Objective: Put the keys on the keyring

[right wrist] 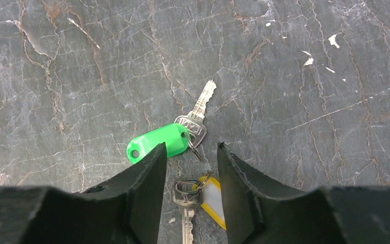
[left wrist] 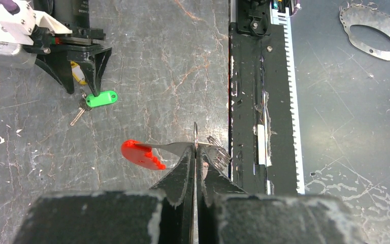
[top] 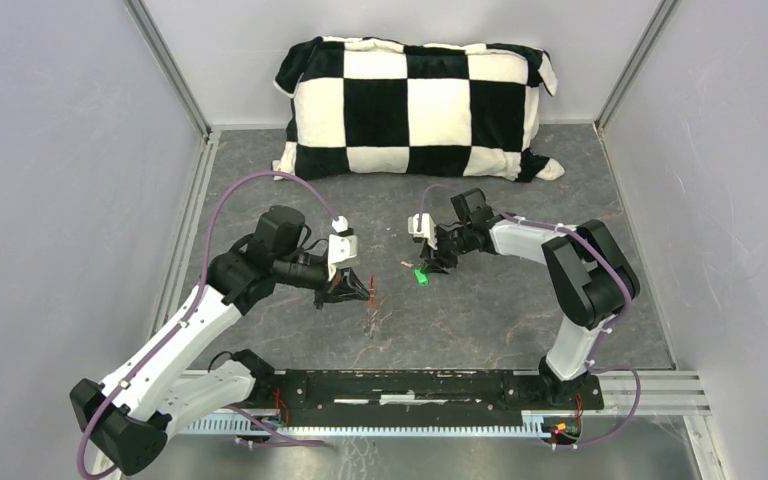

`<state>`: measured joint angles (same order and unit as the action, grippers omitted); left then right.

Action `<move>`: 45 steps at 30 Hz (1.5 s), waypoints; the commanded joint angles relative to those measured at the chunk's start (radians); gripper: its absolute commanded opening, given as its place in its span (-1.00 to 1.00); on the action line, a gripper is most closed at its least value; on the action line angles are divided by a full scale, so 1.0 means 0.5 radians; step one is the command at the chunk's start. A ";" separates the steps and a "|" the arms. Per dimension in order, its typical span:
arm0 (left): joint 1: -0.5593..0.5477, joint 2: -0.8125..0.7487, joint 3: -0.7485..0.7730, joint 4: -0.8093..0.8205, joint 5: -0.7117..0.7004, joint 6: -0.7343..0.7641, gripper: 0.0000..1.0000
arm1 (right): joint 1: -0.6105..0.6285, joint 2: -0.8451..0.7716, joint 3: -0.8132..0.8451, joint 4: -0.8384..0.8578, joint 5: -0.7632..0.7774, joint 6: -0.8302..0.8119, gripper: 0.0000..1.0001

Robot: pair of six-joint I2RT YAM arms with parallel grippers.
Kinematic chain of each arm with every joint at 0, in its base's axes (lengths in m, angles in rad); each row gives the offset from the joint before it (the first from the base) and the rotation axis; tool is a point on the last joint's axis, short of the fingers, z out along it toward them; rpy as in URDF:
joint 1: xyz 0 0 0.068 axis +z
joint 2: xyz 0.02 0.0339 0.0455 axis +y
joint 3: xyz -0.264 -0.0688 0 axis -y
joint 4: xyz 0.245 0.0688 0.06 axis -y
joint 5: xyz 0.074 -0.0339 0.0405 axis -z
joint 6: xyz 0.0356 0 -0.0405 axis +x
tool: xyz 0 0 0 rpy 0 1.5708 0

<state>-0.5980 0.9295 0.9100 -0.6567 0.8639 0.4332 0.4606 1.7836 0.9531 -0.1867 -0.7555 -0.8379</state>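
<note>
Left of centre in the overhead view, the left gripper (left wrist: 197,152) is pinching the keyring (left wrist: 196,133) with its jaws closed tight. The thin ring is standing edge-on just past the fingertips, and its red tag (left wrist: 141,154) is hanging off to the left. That hold is taking in very little metal, so the ring is at risk of twisting or sliding out as soon as a key presses against it, and the loose tag could swing into the way. Right of centre, the right gripper (right wrist: 190,147) is hovering low over the table (right wrist: 56,76) with its jaws apart and nothing clamped. The green key (right wrist: 157,143) is lying at its left fingertip and the yellow key (right wrist: 185,193) is lying between the fingers, the two close together; whether they are touching is unclear. A closing pinch here is likely to catch both keys at once, or to nip the green plastic and flick the other aside. Both are lying flat, so the tips may scrape the surface without lifting anything.
</note>
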 commanded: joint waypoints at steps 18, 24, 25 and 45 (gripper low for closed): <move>0.000 -0.009 0.101 0.043 -0.041 -0.074 -0.96 | 0.018 0.074 0.152 -0.110 0.002 -0.046 -0.48; 0.000 -0.018 0.107 0.042 -0.067 -0.093 -0.96 | 0.030 0.055 0.112 -0.036 0.008 0.060 -0.99; 0.000 -0.018 0.107 0.042 -0.069 -0.095 -0.96 | 0.030 0.038 0.091 -0.005 0.005 0.100 -0.99; -0.001 -0.082 0.126 0.029 -0.274 -0.236 -0.96 | 0.482 -0.854 -0.501 0.541 0.291 1.546 -0.99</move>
<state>-0.5980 0.9089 0.9249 -0.6571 0.7757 0.3695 0.6201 1.4666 0.7444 0.0433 -0.7040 -0.2878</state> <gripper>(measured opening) 0.034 0.014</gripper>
